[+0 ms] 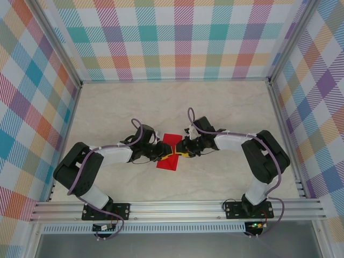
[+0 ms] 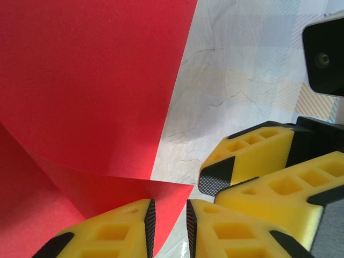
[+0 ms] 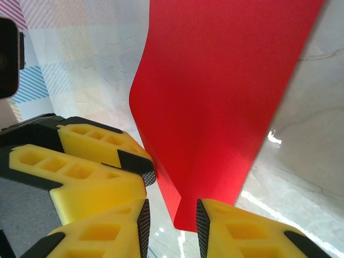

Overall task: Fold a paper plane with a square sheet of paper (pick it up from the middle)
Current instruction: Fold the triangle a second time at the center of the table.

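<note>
Near edge: two arm bases are bolted to an aluminium rail (image 1: 177,212), one left, one right. The left arm (image 1: 86,172) kicks its elbow out to the left, then runs its white forearm inward and slightly far. The right arm (image 1: 263,156) mirrors it, elbow out to the right, forearm reaching in to the left. The wrists meet nose to nose at mid-bench.

Left pincer (image 2: 170,220): open, yellow fingers a narrow gap apart. An edge of the red sheet (image 2: 86,80) lies in that gap, and the pads are not pressed together on it.

Right pincer (image 3: 172,220): likewise open, with a narrow gap. The sheet's tapering lower end sits between the pads, close against the right-hand one, and pale bench shows through the rest of the gap. Each wrist view also catches the opposite pincer's two yellow fingers just beside its own.

Sheet: one, bright red, at the centre of the pale marbled bench (image 1: 226,107), between the two pincers.
- From above it reads as a bow-tie, waisted where the pincers meet, with one lobe spreading near and one far.
- Its long axis runs near to far, the far lobe leaning a little right.
- It is not flat. In the left wrist view it curls, one flap rising over another. In the right wrist view it stands as a tall curved band.

Beyond: plaid panels (image 1: 177,37) wall the bench on the left, right and far sides.

Count: two arms, two pincers, one sheet.
</note>
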